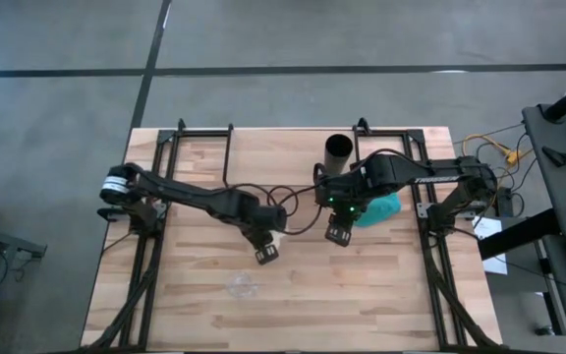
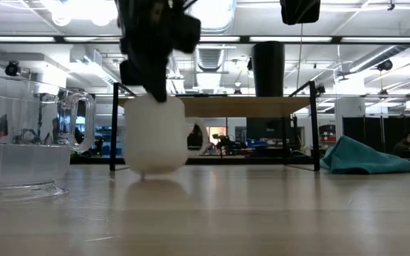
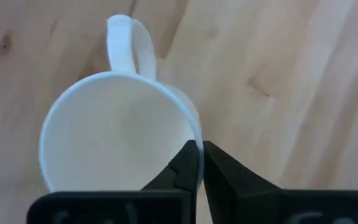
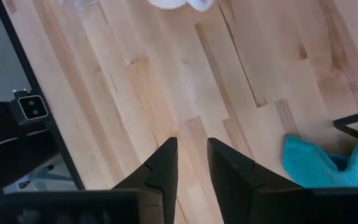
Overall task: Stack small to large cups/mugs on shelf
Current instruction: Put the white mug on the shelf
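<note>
Left tool (image 3: 199, 163) pinches white mug (image 3: 114, 134) rim.

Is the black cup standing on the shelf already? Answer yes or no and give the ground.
Yes: in the low view the black cup stands upright on top of the shelf, raised above the tabletop.

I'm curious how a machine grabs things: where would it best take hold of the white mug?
By the rim wall, from straight above. The white mug stands upright, mouth open upward, handle sticking out sideways. The left gripper is already there, its jaws pinched on the rim about a quarter turn from the handle, one inside, one outside.
</note>
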Robot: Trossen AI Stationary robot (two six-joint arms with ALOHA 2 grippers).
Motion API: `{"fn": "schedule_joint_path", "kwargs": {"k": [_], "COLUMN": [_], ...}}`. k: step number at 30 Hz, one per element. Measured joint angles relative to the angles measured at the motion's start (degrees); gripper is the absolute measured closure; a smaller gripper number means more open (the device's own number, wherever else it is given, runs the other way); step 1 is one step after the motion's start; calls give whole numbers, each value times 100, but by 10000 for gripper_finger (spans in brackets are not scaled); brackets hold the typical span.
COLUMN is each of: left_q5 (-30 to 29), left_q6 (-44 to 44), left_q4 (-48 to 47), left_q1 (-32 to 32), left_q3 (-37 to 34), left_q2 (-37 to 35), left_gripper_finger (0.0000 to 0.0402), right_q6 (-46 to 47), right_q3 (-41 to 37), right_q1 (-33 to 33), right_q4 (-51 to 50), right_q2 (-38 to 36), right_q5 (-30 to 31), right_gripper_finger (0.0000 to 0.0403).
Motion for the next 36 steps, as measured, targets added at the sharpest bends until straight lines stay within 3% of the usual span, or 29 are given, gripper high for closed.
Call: {"fn": "schedule_joint_path", "kwargs": {"k": [7,15,19,29,36], "left_q5": [-69,-1161,-1366,-1382,-1328], "left_q6": [408,1628,1789,2335,2396], "left_q4": [-753,-1308,-1574,-1649,-1639], "left_q1": [-105,67,310,910,1441], "left_q3": [940,2393,2828,2910,2908], "left_q2": [-478,-612,-546,-552,-457], "left_gripper_finger": [401,401,401,401,402], "right_q6": [-171,-247,-247,-247,85], "right_q3": [0,0,0,0,3], "right_q1": [-2,-2,-2,-2,-2], "right_q4": [24,37,20,-4,29], "right_q2": [-4,-7,-7,-287,-827], "right_q5": [2,12,11,30,1064], "right_gripper_finger": [317,323,325,317,326]}}
